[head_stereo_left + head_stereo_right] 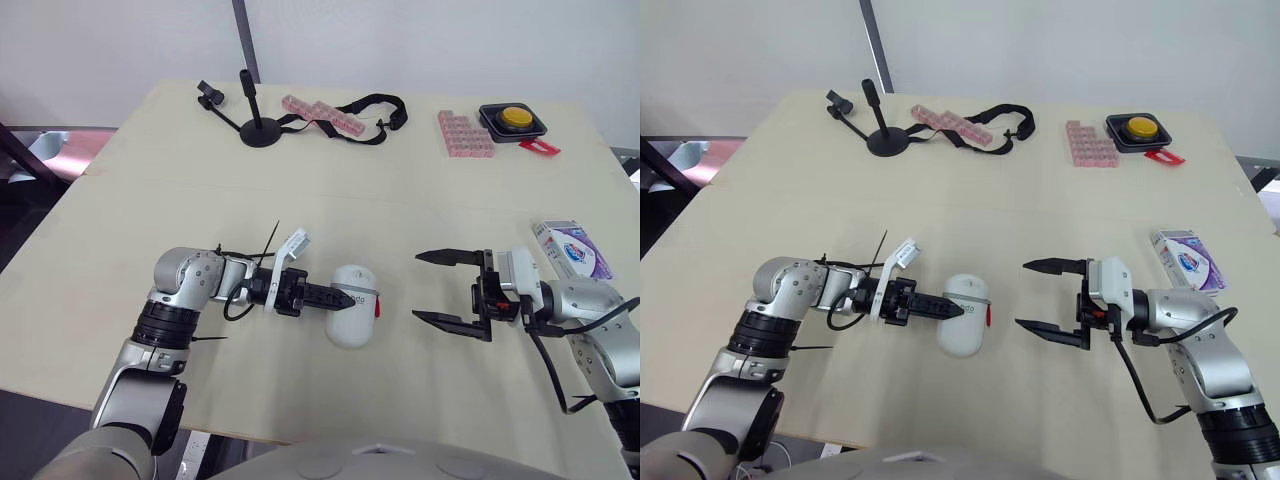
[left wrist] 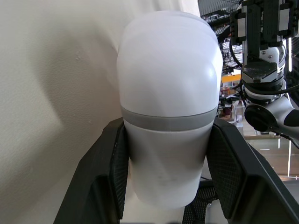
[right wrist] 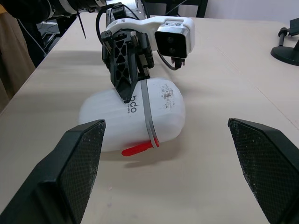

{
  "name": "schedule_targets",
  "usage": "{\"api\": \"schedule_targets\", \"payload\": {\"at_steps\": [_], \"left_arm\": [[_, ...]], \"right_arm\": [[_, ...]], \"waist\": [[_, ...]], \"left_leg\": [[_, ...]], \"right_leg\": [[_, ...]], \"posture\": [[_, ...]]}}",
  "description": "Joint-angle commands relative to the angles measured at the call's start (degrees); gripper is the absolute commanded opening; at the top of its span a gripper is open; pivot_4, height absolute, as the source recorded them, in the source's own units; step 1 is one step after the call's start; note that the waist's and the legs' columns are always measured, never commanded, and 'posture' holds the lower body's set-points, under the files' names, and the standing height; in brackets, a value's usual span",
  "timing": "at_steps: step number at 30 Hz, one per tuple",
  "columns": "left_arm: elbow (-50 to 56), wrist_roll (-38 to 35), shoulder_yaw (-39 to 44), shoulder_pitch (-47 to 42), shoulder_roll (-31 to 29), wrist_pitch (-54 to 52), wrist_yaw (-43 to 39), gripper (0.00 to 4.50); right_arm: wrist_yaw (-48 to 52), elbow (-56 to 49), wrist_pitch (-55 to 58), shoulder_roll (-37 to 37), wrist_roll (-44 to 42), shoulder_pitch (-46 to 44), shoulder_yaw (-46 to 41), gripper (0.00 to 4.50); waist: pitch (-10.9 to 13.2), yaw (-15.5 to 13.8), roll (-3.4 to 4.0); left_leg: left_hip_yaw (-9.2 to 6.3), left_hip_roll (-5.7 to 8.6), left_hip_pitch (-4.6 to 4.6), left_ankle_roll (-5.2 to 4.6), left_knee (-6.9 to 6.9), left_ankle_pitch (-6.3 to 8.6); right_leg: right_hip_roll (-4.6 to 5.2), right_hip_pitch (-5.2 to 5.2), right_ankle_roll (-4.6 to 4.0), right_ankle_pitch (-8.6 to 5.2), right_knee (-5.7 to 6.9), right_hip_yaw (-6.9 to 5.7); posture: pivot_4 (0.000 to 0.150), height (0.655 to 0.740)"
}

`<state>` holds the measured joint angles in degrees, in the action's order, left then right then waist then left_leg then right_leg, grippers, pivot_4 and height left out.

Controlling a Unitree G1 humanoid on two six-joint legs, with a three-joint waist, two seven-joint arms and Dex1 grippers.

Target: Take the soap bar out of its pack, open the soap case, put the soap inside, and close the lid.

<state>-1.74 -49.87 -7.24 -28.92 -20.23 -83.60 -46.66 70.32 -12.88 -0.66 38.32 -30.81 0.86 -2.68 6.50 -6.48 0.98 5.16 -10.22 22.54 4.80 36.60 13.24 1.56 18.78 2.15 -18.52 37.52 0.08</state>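
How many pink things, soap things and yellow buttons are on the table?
Pink things: 2 (long tray, square tray)
Soap things: 2 (soap case, soap pack)
Yellow buttons: 1 (yellow button)
Total: 5

A robot lab, judging by the yellow stop button (image 1: pixel 517 118).

Bright, even light falls from above onto the pale table (image 1: pixel 330 210), and the wall (image 1: pixel 420 40) along the upper edge of the head views is washed nearly white. Shadows are soft and short: a faint one hugs the lower side of the soap case (image 1: pixel 352 318), and another pools under the black stand (image 1: pixel 262 135) at upper left. In the left wrist view a broad grey shadow crosses the tabletop beside the case, whose white dome shows a gentle sheen without harsh glare.
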Motion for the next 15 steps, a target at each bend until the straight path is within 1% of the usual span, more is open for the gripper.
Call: {"api": "schedule_targets", "payload": {"at_steps": [1,2,4,6,8,9,15], "left_arm": [[0.3,1.1,-1.8,-0.3,-1.4,1.4,-1.3,1.89],[0.2,1.1,-2.0,-0.3,-1.5,1.6,-1.5,1.89],[-1.1,2.3,-2.7,-0.9,-1.8,3.4,-1.9,2.92],[-2.1,3.1,-2.8,-1.5,-1.9,4.5,-2.2,3.54],[-2.9,4.4,-3.3,-2.1,-2.4,6.0,-2.8,4.32],[-3.2,4.7,-3.4,-2.3,-2.5,6.5,-3.0,4.48],[-3.6,7.2,-5.6,-3.1,-4.9,11.2,-5.8,4.48]], "right_arm": [[-0.2,-1.9,-0.3,0.2,-0.1,0.0,-0.7,4.48],[-0.2,-1.9,-0.3,0.2,-0.1,0.0,-0.7,4.48],[-0.3,-1.8,-0.1,0.3,0.0,0.0,-0.6,4.5],[-0.4,-1.7,0.0,0.4,0.1,0.0,-0.6,4.5],[-0.3,-1.4,-0.1,0.4,0.2,0.0,-0.5,4.5],[-0.3,-1.4,-0.1,0.3,0.2,0.0,-0.4,4.5],[-0.3,-1.0,-0.2,0.1,0.5,-0.1,-0.2,4.5]], "waist": [[0.0,-0.1,0.0],[0.0,-0.1,0.0],[0.0,-0.2,0.0],[0.0,-0.2,0.0],[0.0,-0.3,0.01],[0.0,-0.4,0.01],[0.0,-0.2,0.01]], "left_leg": [[0.0,0.0,0.0,0.0,0.0,0.0],[0.0,0.0,0.0,0.0,0.0,0.0],[0.0,0.0,0.01,0.0,0.0,0.0],[0.0,0.0,0.01,0.0,0.0,0.0],[0.0,0.0,-0.01,0.0,0.0,0.0],[0.0,0.0,-0.02,0.0,0.0,0.0],[-0.01,0.01,-0.08,0.0,0.0,-0.01]], "right_leg": [[0.01,0.0,0.0,0.0,-0.01,0.0],[0.01,0.0,0.0,0.0,-0.02,0.0],[0.01,0.0,0.0,0.0,-0.02,-0.01],[0.01,0.0,0.0,0.0,-0.02,-0.02],[0.03,-0.03,0.01,0.01,-0.03,-0.03],[0.05,-0.03,0.02,0.01,-0.02,-0.03],[0.21,-0.08,0.05,0.03,-0.01,-0.01]], "posture": [[0.15,0.7343],[0.15,0.7343],[0.15,0.7343],[0.15,0.7343],[0.15,0.7343],[0.15,0.7343],[0.15,0.7343]]}}
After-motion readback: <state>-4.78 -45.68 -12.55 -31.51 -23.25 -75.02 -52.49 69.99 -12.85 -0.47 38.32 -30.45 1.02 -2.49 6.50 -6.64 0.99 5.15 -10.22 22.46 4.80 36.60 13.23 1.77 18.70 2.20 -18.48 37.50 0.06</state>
